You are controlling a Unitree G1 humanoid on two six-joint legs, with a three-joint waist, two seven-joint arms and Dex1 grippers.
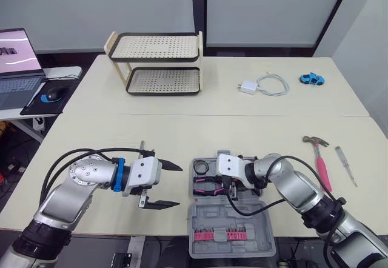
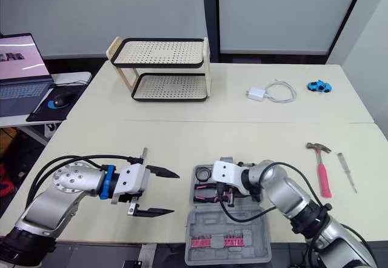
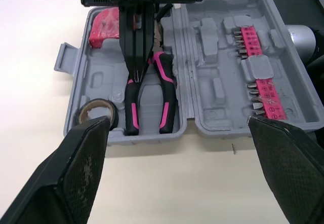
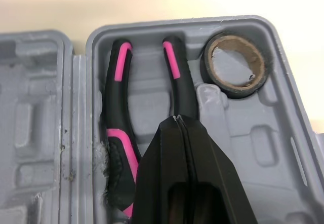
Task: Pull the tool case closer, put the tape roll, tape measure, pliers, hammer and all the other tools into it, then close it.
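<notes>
The hammer (image 1: pixel 321 165), lying at 3 o'clock from the case (image 3: pixel 217 89), is judged rigid and head-heavy, best gripped on its pink handle near the head, while the right gripper (image 4: pixel 177 117) is closed tip to tip on nothing over the pliers (image 4: pixel 119 97) and the left gripper (image 1: pixel 179 186) is spread wide, empty.

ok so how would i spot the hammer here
Find the open grey tool case at the near edge of the cream table. To the robot's right of it two tools lie on the table; the hammer is the one closer to the case, with a pink handle and metal claw head, unlike the thin pale screwdriver beside it.
</notes>
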